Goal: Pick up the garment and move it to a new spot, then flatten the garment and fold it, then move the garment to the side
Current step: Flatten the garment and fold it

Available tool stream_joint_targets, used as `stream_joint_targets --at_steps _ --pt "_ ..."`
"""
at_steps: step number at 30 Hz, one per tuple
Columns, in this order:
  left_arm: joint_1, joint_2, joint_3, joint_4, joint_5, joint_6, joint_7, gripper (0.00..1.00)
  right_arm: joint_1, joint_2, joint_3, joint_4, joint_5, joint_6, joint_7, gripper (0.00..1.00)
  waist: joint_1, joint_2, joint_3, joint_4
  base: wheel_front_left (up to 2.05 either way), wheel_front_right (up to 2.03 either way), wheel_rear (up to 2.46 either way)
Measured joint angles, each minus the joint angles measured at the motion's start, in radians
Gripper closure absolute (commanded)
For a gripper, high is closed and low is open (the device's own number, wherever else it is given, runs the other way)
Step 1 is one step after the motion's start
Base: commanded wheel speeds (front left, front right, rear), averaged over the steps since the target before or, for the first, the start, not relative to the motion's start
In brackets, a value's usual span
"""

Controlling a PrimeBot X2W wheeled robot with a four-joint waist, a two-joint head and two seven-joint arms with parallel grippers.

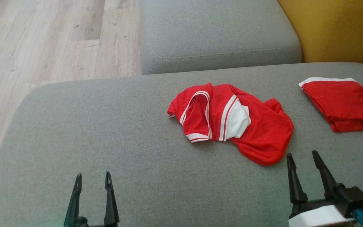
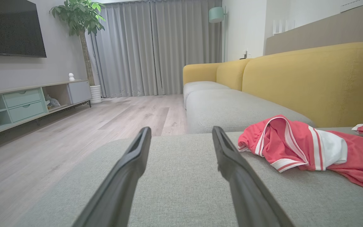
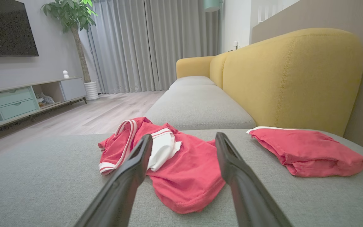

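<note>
My left gripper (image 1: 93,174) sits at the lower left of the head view, over the bare left half of the grey seat cushion (image 1: 106,132). Its two dark fingers stand apart with nothing between them. In its wrist view the same gripper (image 2: 181,130) points along the cushion toward the wood floor (image 2: 74,138), a low TV cabinet (image 2: 27,101), a potted plant (image 2: 79,15) and grey curtains (image 2: 156,47).

Right of centre on the cushion lies the red garment (image 1: 263,132), crumpled. It has white-and-red striped trim around an opening on its left side and a white panel showing in the middle.

My right gripper (image 1: 302,153) is held well above the cushion, short of the garment's near hem, not touching it, fingers spread and empty. In the right wrist view the garment (image 3: 184,176) lies straight ahead of those fingers.

Further right, well apart from the crumpled one, a second red garment (image 1: 345,104) lies folded, a white band along its far edge. It sits near the yellow backrest (image 1: 336,28). A second grey cushion (image 1: 216,31) lies beyond.
</note>
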Motion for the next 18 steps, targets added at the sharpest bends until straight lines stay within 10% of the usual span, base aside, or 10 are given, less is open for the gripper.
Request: stream_joint_targets --at_steps 18 --pt "-0.002 0.000 0.018 0.032 0.028 -0.049 0.000 0.00 0.000 0.001 0.007 0.052 -0.001 0.000 0.000 0.00 0.0000 0.0000 -0.011 -0.004 0.00 0.00 0.00"
